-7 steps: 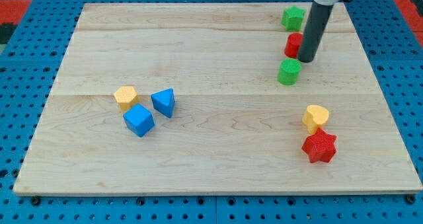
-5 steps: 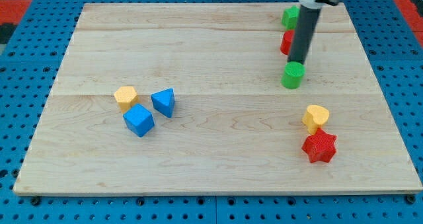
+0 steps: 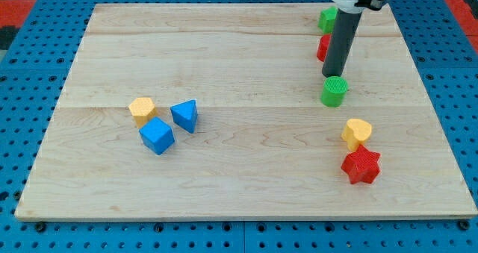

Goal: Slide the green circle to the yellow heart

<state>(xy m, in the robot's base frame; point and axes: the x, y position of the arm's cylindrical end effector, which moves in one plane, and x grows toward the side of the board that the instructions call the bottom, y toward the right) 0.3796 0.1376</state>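
The green circle (image 3: 334,92) lies on the wooden board at the view's right, above the middle. My tip (image 3: 333,76) touches its top edge, the dark rod rising toward the view's top. The yellow heart (image 3: 357,133) lies below and slightly right of the green circle, apart from it, and touches the red star (image 3: 361,166) just below it.
A red block (image 3: 323,48) and another green block (image 3: 327,19) sit behind the rod near the board's top right. A yellow block (image 3: 141,109), a blue triangle-like block (image 3: 184,116) and a blue cube (image 3: 157,136) cluster at the left.
My tip moved left and down from beside the red block onto the green circle's top edge. The green circle slid a little down and right toward the yellow heart.
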